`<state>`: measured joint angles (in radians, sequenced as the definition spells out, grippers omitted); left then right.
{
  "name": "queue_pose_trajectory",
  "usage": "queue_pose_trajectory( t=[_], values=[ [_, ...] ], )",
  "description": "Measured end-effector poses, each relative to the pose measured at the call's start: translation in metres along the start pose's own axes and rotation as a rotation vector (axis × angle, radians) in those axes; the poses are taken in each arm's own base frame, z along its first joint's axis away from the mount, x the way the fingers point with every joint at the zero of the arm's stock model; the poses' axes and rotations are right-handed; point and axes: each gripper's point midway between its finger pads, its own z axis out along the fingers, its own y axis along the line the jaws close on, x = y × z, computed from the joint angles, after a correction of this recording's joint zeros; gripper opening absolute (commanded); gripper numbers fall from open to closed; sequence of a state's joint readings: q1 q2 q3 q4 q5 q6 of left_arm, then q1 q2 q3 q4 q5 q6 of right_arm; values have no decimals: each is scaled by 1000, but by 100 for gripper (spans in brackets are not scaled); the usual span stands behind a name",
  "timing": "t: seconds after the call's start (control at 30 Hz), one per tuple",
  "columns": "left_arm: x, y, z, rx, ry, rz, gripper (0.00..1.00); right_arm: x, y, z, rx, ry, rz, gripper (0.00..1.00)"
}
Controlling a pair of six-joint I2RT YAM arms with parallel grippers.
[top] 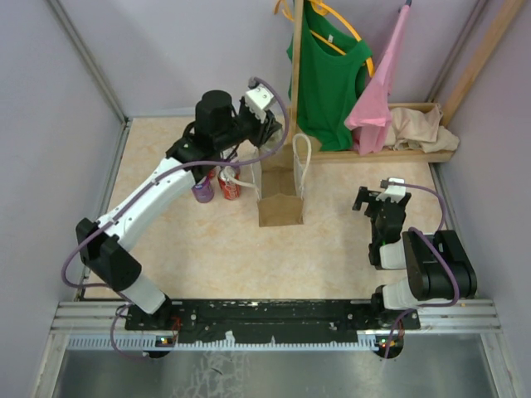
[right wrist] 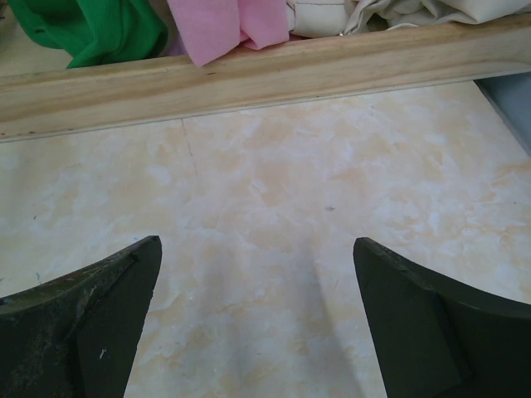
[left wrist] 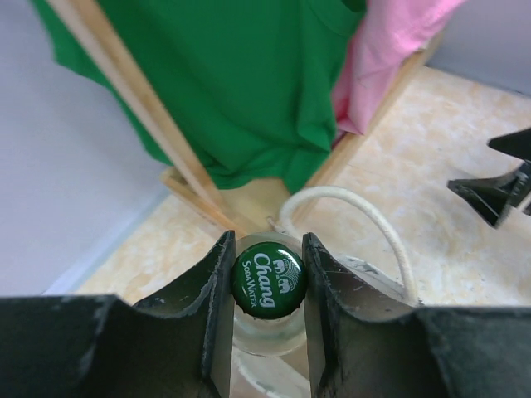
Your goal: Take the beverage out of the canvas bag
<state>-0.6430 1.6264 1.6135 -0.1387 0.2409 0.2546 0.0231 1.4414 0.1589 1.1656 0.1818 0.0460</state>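
The canvas bag [top: 280, 201] stands upright mid-table, tan-brown, with white looped handles [top: 303, 160]. My left gripper [top: 267, 134] hangs over the bag's far side. In the left wrist view it [left wrist: 267, 239] is shut on the neck of a clear glass bottle with a green "Chang Soda Water" cap [left wrist: 269, 279]. One white handle [left wrist: 365, 217] arcs just behind the bottle. The bottle's body is hidden below the fingers. My right gripper [top: 377, 201] is open and empty, right of the bag and low over bare tabletop [right wrist: 257, 245].
A purple can [top: 202, 192] and a red can [top: 229, 187] stand left of the bag. A wooden rack [top: 390, 153] at the back holds a green shirt [top: 330, 75], a pink garment [top: 380, 91] and a beige cloth heap [top: 423, 128]. Walls close both sides.
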Motion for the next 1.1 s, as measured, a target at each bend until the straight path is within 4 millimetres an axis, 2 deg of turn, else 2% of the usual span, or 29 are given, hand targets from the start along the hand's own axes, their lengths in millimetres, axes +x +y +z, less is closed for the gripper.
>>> queue_pose_trajectory(
  t=[0.2, 0.33, 0.53, 0.6, 0.7, 0.77, 1.03, 1.1],
  values=[
    [-25, 28, -42, -168, 10, 27, 0, 0, 0, 0, 0, 0, 0, 99],
    [-35, 47, -80, -310, 24, 39, 0, 0, 0, 0, 0, 0, 0, 99],
    [-29, 68, -154, -531, 44, 21, 0, 0, 0, 0, 0, 0, 0, 99],
    [-23, 70, -171, -578, 51, 0, 0, 0, 0, 0, 0, 0, 0, 99],
    [-3, 71, -191, -645, 80, -45, 0, 0, 0, 0, 0, 0, 0, 99],
    [18, 69, -197, -674, 119, -77, 0, 0, 0, 0, 0, 0, 0, 99],
    [135, 42, -194, -685, 291, -205, 0, 0, 0, 0, 0, 0, 0, 99],
    [158, 35, -196, -684, 315, -225, 0, 0, 0, 0, 0, 0, 0, 99]
  ],
)
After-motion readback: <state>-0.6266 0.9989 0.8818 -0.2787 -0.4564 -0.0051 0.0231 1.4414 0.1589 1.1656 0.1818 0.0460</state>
